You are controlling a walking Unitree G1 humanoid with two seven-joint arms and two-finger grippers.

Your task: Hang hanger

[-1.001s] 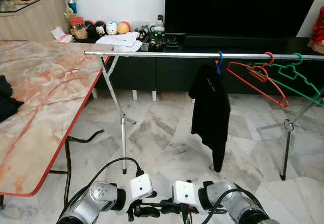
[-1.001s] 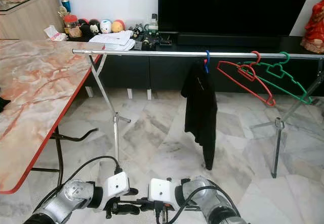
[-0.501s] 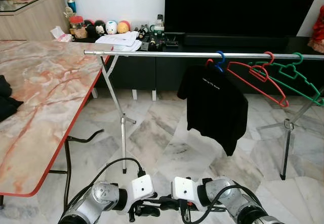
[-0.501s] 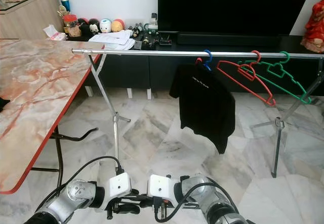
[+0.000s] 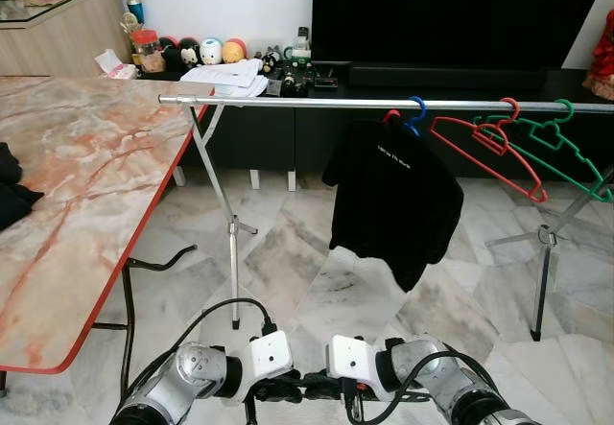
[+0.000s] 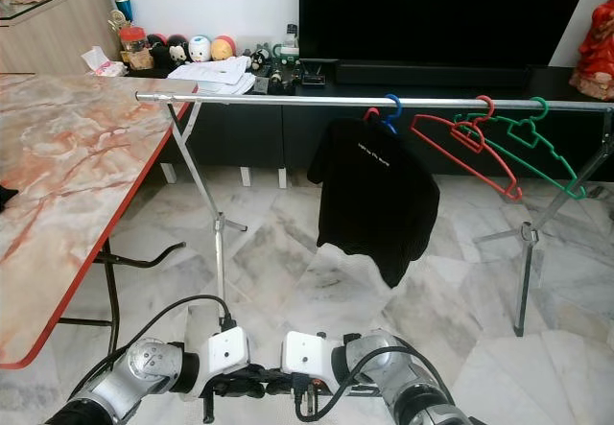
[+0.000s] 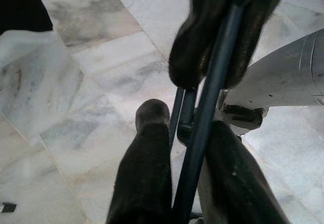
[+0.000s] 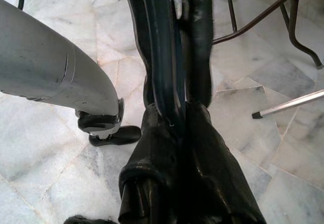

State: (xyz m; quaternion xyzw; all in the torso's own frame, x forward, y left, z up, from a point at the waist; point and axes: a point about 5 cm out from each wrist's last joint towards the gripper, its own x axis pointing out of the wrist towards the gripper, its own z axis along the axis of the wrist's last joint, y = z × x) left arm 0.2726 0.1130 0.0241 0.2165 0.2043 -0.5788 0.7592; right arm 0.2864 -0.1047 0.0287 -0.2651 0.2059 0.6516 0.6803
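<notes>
At the bottom centre of the frame, we are holding a dark blue hanger (image 8: 161,57) in the right gripper. It is a thin, smooth bar of dark plastic. The left gripper (image 7: 190,133) is open around it and the right gripper (image 8: 172,128) is clamped on it, tips facing each other low above the marble floor (image 5: 317,262). Across the upper frame, the steel rail (image 5: 288,103) is carrying a black shirt (image 5: 393,195), a red hanger (image 5: 489,152) and a green hanger (image 5: 561,152).

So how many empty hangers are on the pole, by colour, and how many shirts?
Red empty hanger: 1
Green empty hanger: 1
Black shirt: 1
Total: 3
</notes>
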